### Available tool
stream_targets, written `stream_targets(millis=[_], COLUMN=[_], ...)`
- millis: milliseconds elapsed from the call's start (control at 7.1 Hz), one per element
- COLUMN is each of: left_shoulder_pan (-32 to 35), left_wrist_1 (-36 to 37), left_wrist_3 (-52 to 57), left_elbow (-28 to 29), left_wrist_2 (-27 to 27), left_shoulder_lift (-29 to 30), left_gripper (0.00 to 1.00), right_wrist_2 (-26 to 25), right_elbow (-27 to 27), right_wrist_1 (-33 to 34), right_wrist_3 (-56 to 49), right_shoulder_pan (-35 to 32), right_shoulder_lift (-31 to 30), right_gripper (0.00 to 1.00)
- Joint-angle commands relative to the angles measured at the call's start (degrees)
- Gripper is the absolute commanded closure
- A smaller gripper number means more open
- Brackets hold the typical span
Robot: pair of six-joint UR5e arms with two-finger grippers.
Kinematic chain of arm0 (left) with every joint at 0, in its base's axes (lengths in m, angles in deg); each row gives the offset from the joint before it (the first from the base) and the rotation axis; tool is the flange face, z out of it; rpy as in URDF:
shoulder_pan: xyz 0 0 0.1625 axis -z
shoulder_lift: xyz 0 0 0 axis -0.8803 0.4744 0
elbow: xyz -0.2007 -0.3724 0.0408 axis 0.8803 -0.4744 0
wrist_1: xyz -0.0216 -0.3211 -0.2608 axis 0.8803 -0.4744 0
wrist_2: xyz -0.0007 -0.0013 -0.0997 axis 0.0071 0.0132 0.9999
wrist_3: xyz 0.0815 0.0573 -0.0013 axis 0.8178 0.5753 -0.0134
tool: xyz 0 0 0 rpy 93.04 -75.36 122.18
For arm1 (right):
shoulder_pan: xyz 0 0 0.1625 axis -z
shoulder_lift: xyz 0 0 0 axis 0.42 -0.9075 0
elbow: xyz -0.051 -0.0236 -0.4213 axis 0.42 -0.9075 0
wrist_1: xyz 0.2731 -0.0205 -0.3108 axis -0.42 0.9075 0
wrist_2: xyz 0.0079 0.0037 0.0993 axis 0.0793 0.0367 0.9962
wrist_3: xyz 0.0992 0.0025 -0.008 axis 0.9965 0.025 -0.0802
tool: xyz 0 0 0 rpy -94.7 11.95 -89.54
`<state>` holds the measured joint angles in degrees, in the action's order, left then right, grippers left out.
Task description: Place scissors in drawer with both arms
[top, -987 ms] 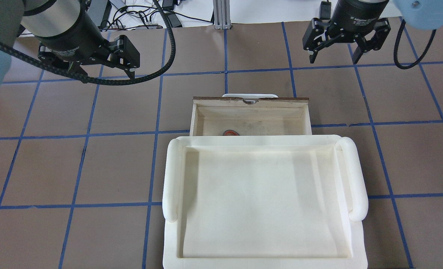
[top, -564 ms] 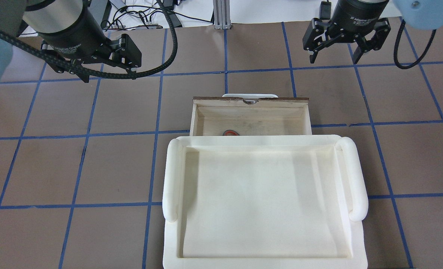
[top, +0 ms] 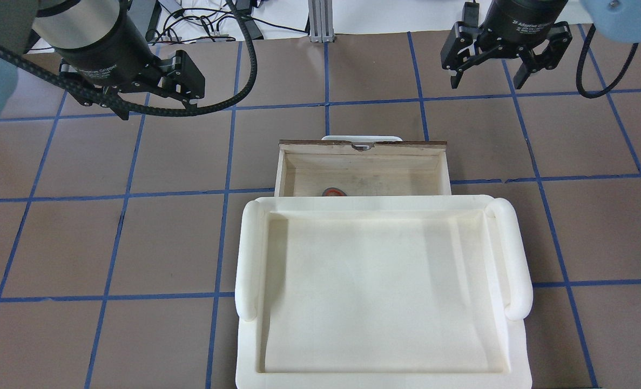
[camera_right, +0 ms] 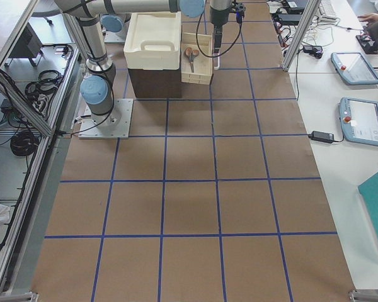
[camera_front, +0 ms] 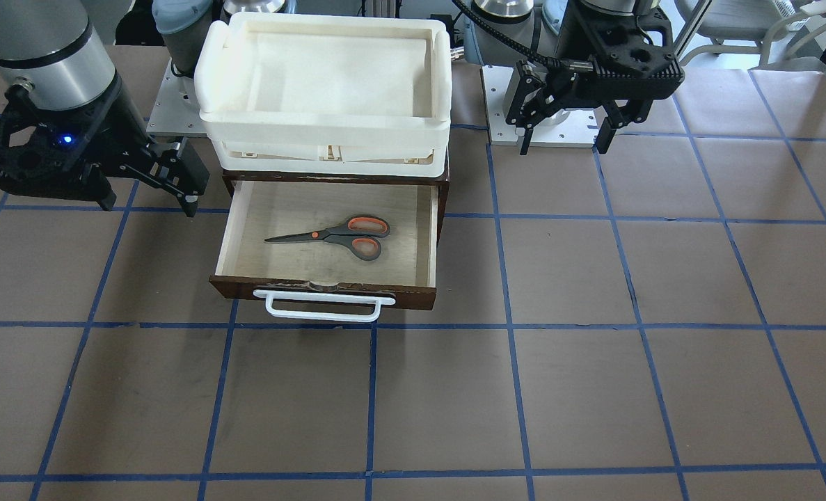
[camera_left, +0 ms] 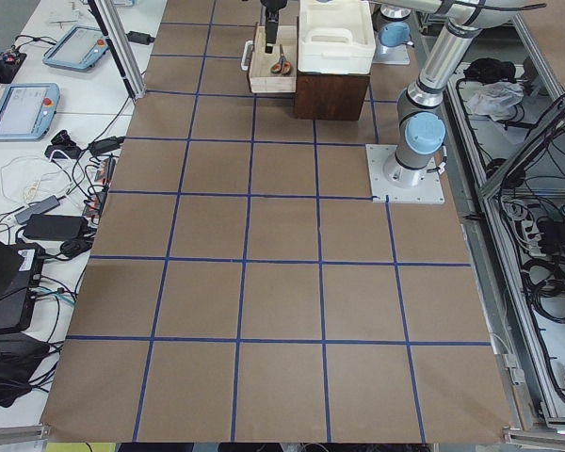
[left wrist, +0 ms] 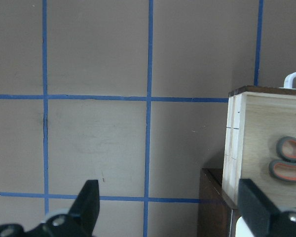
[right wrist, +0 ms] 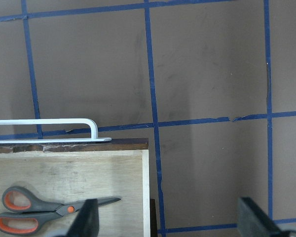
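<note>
The scissors (camera_front: 329, 236) lie flat in the open drawer (camera_front: 245, 287), handles toward my left arm's side and blades toward my right. In the overhead view only an orange handle loop (top: 334, 192) shows past the tray's rim, inside the drawer (top: 363, 173). My left gripper (top: 155, 94) (camera_front: 564, 139) is open and empty, above the table beside the drawer. Its wrist view shows the scissors' handles (left wrist: 288, 165). My right gripper (top: 485, 84) (camera_front: 148, 195) is open and empty on the drawer's other side. Its wrist view shows the whole scissors (right wrist: 54, 212).
A cream-white plastic tray (top: 374, 202) (camera_front: 322, 125) sits on top of the dark-brown cabinet that holds the drawer. The drawer's white bar handle (camera_front: 323, 309) sticks out on the far side from me. Brown table with a blue tape grid all around.
Both grippers are about where they were. Both have stayed open. The scissors and drawer have not moved.
</note>
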<state>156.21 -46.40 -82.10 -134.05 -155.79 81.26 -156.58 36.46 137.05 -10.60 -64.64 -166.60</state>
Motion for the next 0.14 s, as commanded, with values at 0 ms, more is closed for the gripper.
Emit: stream_targets(millis=[0], left_shoulder_pan=[0.0], left_wrist_1=[-0.1], left_wrist_3=[0.0], left_elbow=[-0.1], left_wrist_2=[-0.1], left_shoulder_lift=[-0.1], left_gripper=[0.00], right_wrist_2=[0.1], right_elbow=[0.1], right_wrist_1=[0.0], right_wrist_3=[-0.1], right_shoulder_pan=[0.0], right_shoulder_lift=[0.0], right_gripper=[0.00])
